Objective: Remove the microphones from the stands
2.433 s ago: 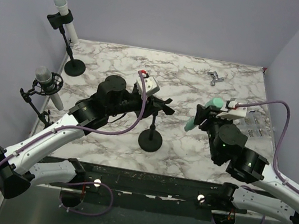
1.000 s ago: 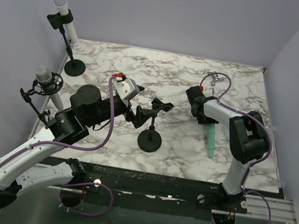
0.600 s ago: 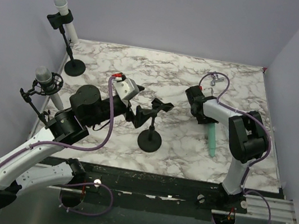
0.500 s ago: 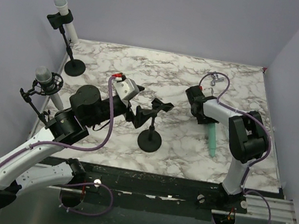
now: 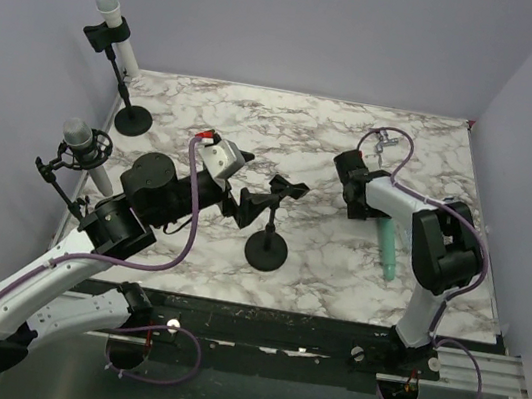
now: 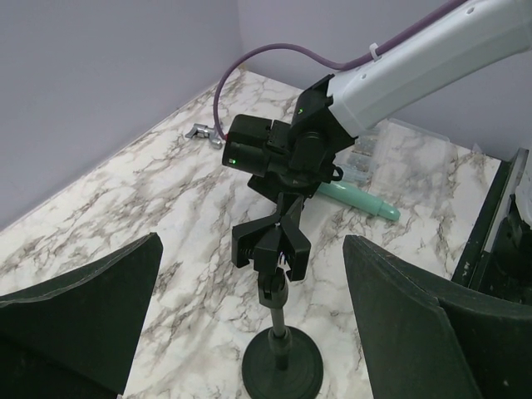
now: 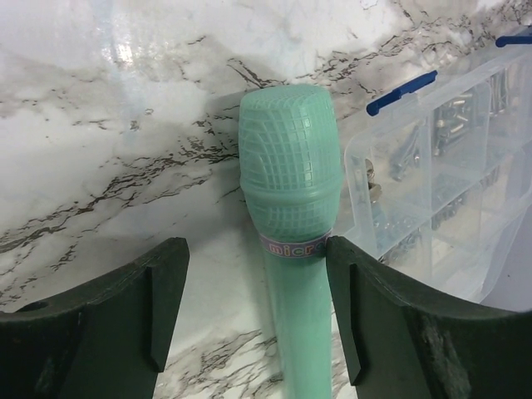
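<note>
Grid-textured mint-green microphone (image 7: 289, 216) laid on veined marble (image 7: 125, 125), flanked by parted right gripper (image 7: 253, 249), ungripped, left gripper (image 6: 249, 243) spread wide, empty

Microphone (image 5: 387, 245) flat on the table (image 5: 209, 110), right of the stand (image 5: 266, 249), just beside the parts box (image 7: 440, 166).

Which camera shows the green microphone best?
The right wrist view: the microphone fills the middle, its gridded head and label plain. The top view shows it small, lying on the table beside the right arm. The left wrist view shows only part, behind that arm.
</note>
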{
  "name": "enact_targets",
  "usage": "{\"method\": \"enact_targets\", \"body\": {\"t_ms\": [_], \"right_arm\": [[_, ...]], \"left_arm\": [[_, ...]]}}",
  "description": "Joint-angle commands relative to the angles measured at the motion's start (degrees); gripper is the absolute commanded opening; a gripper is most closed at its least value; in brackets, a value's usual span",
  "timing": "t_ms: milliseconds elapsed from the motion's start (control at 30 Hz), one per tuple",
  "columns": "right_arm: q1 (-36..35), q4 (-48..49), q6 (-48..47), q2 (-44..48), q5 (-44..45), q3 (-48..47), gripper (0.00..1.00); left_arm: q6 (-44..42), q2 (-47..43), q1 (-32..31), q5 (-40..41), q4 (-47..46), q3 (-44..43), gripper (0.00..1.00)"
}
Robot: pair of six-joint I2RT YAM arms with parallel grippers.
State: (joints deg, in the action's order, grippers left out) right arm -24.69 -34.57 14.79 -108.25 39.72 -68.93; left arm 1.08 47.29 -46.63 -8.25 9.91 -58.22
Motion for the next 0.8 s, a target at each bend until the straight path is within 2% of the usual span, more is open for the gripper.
{"method": "enact_targets", "body": {"t_ms": [0, 233, 467, 600, 767], "right_arm": [[-0.36, 0.22, 1.78, 0.45, -9.10, 0.77, 0.75], [-0.36, -0.88, 2.26, 8.90, -11.38, 0.14, 0.75], [-0.39, -0.72, 4.89, 22.16, -23.35, -0.72, 0.79], [-0.37, 2.17, 6.80, 30.22, -38.78, 0.21, 0.81], [-0.39, 8.10, 9.36, 37.33, -63.50, 1.80, 0.85]], "left_arm": [[-0.29, -0.96, -0.32, 1.39, -1.51, 0.96, 0.94], [-0.29, -0.79, -0.30, 1.48, -1.58, 1.00, 0.94], [-0.20, -0.71, -0.35, 1.59, -1.65, 1.09, 0.94], [-0.12, -0.60, -0.32, 1.66, -1.65, 1.08, 0.94], [-0.38, -0.83, -0.46, 2.44, -1.80, 1.26, 0.93]]}}
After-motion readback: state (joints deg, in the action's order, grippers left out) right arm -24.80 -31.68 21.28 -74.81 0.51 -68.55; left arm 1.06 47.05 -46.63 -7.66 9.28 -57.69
